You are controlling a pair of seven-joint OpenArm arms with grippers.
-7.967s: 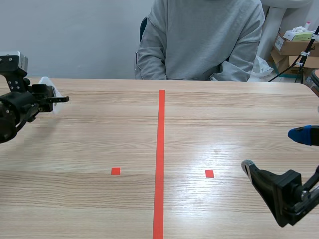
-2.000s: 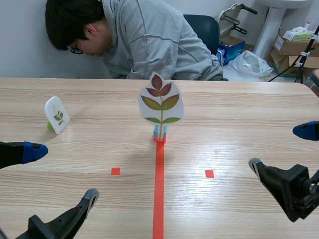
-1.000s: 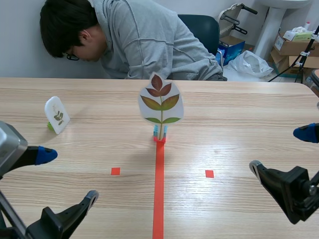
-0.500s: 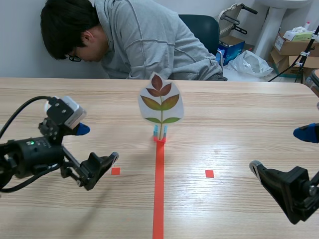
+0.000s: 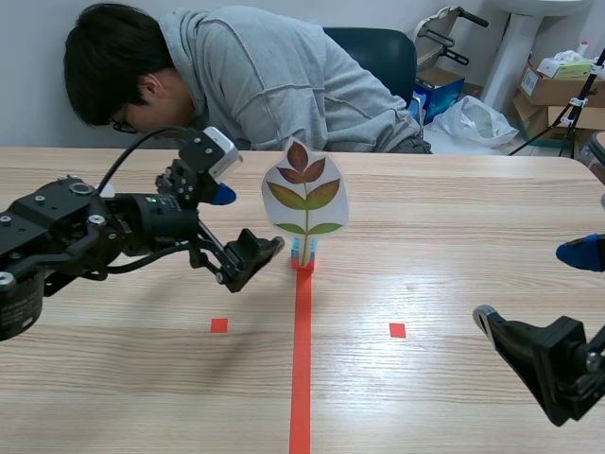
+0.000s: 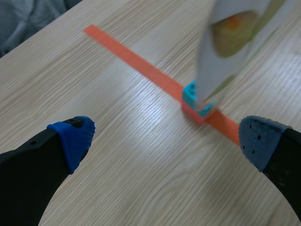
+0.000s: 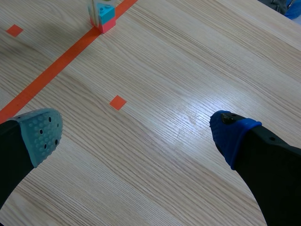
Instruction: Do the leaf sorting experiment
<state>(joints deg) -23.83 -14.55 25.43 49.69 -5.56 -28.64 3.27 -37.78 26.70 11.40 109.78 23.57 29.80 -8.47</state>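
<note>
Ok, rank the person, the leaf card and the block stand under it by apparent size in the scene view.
1. person
2. leaf card
3. block stand
The person sits farthest yet looks largest, so nearness leaves the order safe.

pale wall (image 5: 38, 57), wooden table (image 5: 454, 227), cardboard boxes (image 5: 553, 90)

Just ahead of the left tool (image 6: 167, 139), the leaf card (image 6: 235, 42) is blurred, its upper part cut off. Well ahead of the right tool (image 7: 137, 133), only the card's block base (image 7: 103, 16) shows.
</note>
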